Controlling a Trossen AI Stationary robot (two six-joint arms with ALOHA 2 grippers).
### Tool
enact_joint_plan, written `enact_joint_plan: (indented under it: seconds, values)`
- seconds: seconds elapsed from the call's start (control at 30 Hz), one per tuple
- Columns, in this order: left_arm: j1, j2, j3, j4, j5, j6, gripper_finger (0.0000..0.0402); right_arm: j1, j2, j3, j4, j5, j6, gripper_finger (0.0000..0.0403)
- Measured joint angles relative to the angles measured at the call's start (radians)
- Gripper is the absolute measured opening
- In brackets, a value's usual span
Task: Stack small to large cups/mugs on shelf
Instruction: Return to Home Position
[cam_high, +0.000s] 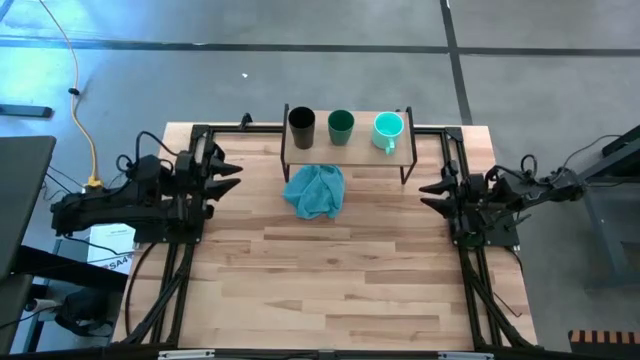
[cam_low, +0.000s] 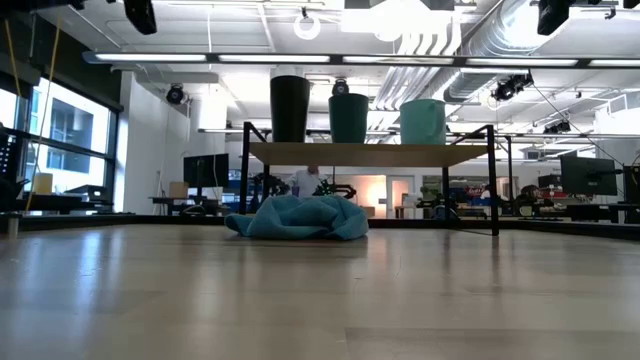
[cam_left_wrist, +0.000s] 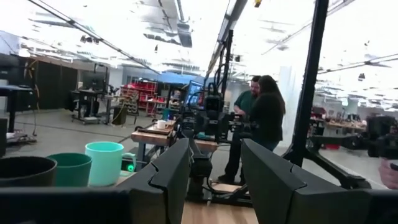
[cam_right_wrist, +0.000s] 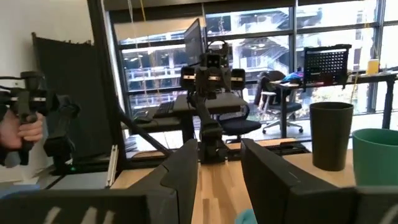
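Note:
Three cups stand upright in a row on their bases on the small shelf's (cam_high: 350, 150) wooden top at the table's far edge: a black cup (cam_high: 301, 127), a dark teal-green cup (cam_high: 340, 126) and a light turquoise mug (cam_high: 388, 128) with a handle. The low view shows the same row: the black cup (cam_low: 290, 108), the teal-green cup (cam_low: 348, 118) and the mug (cam_low: 423, 121). My left gripper (cam_high: 228, 172) is open and empty at the table's left side. My right gripper (cam_high: 432, 195) is open and empty at the right side. Both are well clear of the shelf.
A crumpled blue-teal cloth (cam_high: 315, 192) lies on the table just in front of the shelf. Dark arm frames run along the table's left and right edges. People (cam_left_wrist: 264, 118) stand in the room beyond, and a hand (cam_right_wrist: 18, 134) holds a controller.

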Motion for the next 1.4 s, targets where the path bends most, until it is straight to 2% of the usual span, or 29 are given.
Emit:
enact_joint_plan:
  seconds: [0.1, 0.3, 0.37, 0.5, 0.63, 0.83, 0.93, 1.03, 1.23, 1.4]
  values:
    - [0.000, -0.011, -0.023, 0.015, -0.009, -0.016, 0.0136, 0.000, 0.000, -0.047, 0.081, -0.028, -0.004, 0.0112]
    - [0.000, 0.010, -0.045, 0.054, -0.009, -0.047, 0.0136, 0.000, 0.002, -0.207, 0.375, -0.104, -0.027, 0.0112]
    - [0.000, 0.022, -0.045, 0.072, -0.008, -0.057, 0.0136, 0.000, 0.002, -0.236, 0.414, -0.126, -0.017, 0.0112]
    - [0.000, 0.061, -0.045, 0.091, -0.003, -0.070, 0.0136, -0.026, 0.001, -0.251, 0.383, -0.154, 0.031, 0.0112]
    - [0.000, 0.115, -0.045, 0.129, -0.001, -0.070, 0.0136, -0.110, 0.000, -0.251, 0.293, -0.194, 0.104, 0.0112]
    - [0.000, 0.184, -0.045, 0.180, 0.004, -0.070, 0.0136, -0.267, -0.002, -0.251, 0.283, -0.399, 0.157, 0.0112]
    - [0.000, 0.182, -0.045, 0.159, 0.023, -0.068, 0.0136, -0.317, -0.015, -0.251, 0.265, -0.452, 0.161, 0.0112]
    - [0.000, 0.128, -0.060, 0.120, 0.025, -0.061, 0.0136, -0.343, -0.043, -0.251, 0.228, -0.481, 0.158, 0.0112]
    - [0.000, -0.111, -0.156, 0.021, 0.002, -0.097, 0.0136, -0.348, -0.141, -0.251, 0.145, -0.481, 0.140, 0.0112]
    - [0.000, -0.285, -0.204, -0.022, -0.016, -0.097, 0.0136, -0.347, -0.195, -0.251, 0.116, -0.397, 0.106, 0.0112]
